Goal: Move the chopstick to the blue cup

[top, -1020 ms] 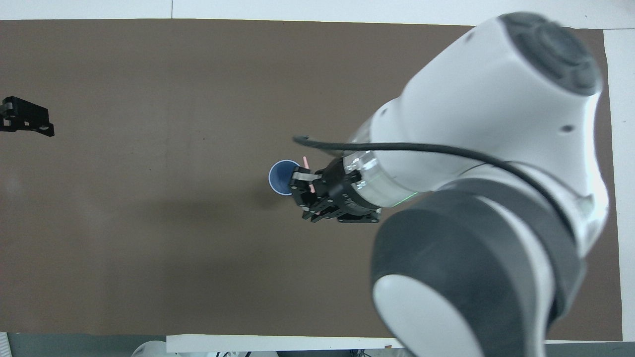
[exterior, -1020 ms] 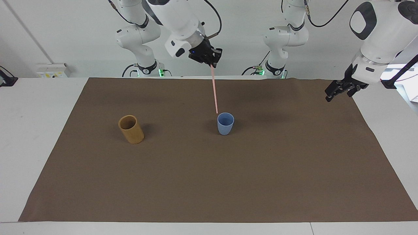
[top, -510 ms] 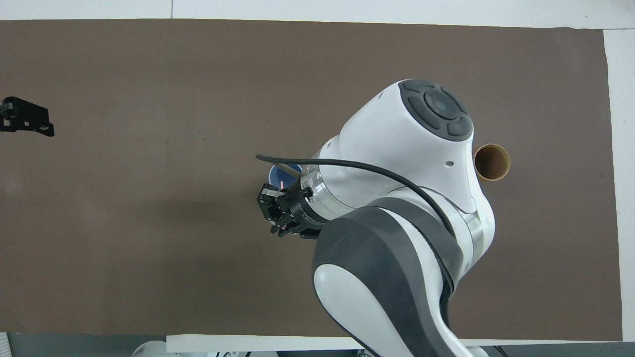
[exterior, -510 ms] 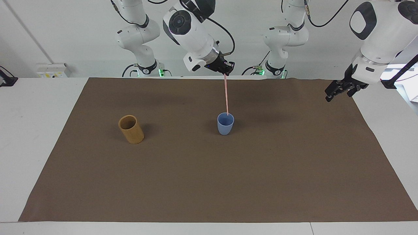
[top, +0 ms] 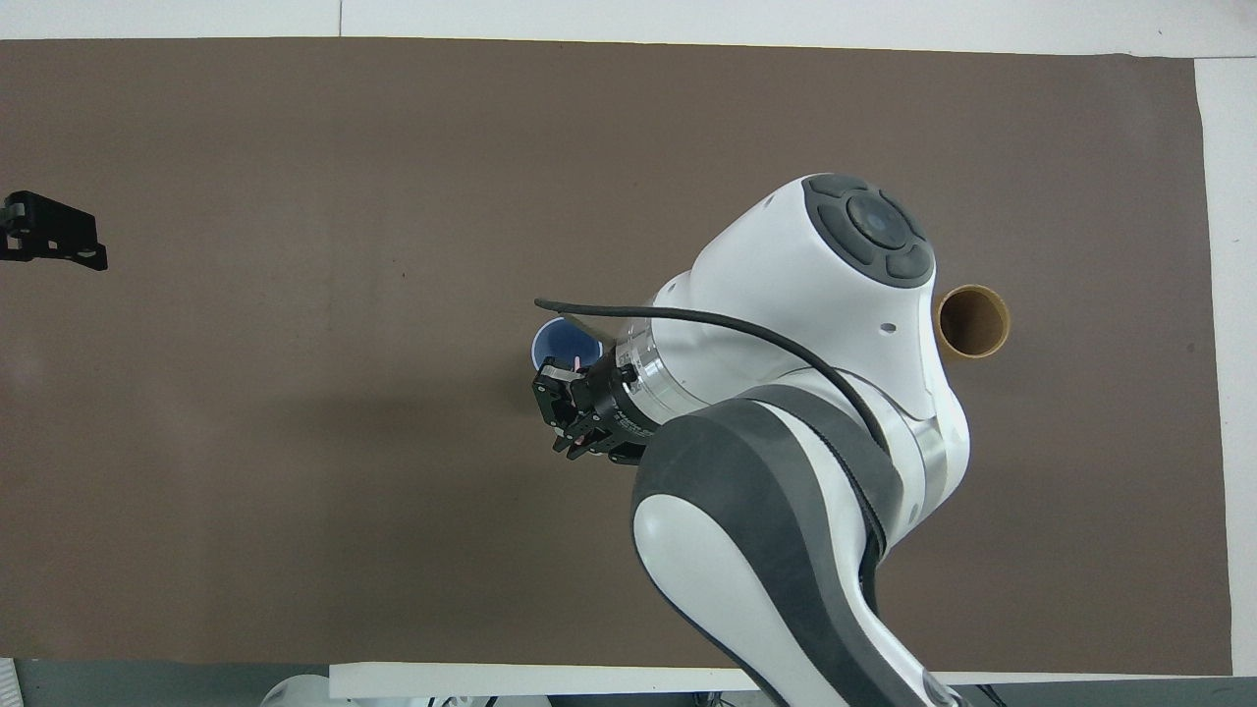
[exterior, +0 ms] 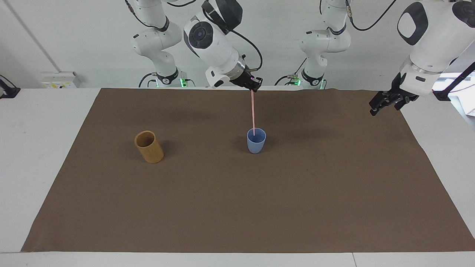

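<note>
My right gripper (exterior: 253, 83) is shut on the top end of the pale pink chopstick (exterior: 252, 111), which hangs almost upright. Its lower tip shows inside the mouth of the light blue cup (exterior: 256, 144), which stands upright near the middle of the brown mat. In the overhead view the right gripper (top: 574, 398) and wrist cover part of the blue cup (top: 558, 344). My left gripper (exterior: 382, 102) waits open and holds nothing, above the mat's edge at the left arm's end of the table; the overhead view shows the left gripper (top: 51, 241) at its side edge.
A tan wooden cup (exterior: 149, 147) stands upright on the brown mat (exterior: 237, 207) toward the right arm's end, about level with the blue cup. In the overhead view the wooden cup (top: 972, 321) shows beside the right arm's elbow.
The right gripper came lower and swung over the blue cup, turning the chopstick more upright. The chopstick's tip went from beside the cup's rim into its mouth. The left arm stayed still.
</note>
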Controlling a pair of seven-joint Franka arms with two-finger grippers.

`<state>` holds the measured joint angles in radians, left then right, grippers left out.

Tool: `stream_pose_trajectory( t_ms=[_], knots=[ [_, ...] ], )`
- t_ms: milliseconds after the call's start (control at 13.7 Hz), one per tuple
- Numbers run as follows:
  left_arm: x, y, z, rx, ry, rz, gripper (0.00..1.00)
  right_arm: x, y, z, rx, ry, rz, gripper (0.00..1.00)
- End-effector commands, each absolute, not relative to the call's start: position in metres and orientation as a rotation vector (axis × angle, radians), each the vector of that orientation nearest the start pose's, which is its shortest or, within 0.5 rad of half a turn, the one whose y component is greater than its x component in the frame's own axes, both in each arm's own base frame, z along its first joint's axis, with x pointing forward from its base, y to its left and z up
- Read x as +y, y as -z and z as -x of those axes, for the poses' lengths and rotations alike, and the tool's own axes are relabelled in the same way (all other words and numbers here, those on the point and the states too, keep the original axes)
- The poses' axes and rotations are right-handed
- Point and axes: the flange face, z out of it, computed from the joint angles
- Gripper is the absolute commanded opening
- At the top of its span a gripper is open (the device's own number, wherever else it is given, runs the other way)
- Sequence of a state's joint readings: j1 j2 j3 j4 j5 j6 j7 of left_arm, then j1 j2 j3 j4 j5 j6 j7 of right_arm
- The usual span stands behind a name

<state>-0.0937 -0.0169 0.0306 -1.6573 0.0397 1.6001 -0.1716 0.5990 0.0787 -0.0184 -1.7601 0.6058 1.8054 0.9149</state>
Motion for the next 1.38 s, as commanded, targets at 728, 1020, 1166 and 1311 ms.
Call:
stream_pose_trajectory(
  t_ms=[728,1020,1166,1311],
  knots=[
    [-0.028,-0.595,-0.546,-0.153,-0.069,3.08,1.0,0.148,-0.62,-0.541,0.565,-0.034,2.804,1.0],
    [-0.028,-0.595,-0.546,-0.152,-0.069,3.08,1.0,0.021,-0.639,-0.525,0.289,-0.014,3.05,1.0],
    [-0.028,-0.595,-0.546,-0.153,-0.069,3.08,1.0,0.001,-0.667,-0.518,0.165,-0.037,3.208,1.0],
    [-0.028,-0.596,-0.546,-0.152,-0.066,3.08,1.0,-0.02,-0.673,-0.52,-0.026,-0.112,3.239,1.0]
  ],
)
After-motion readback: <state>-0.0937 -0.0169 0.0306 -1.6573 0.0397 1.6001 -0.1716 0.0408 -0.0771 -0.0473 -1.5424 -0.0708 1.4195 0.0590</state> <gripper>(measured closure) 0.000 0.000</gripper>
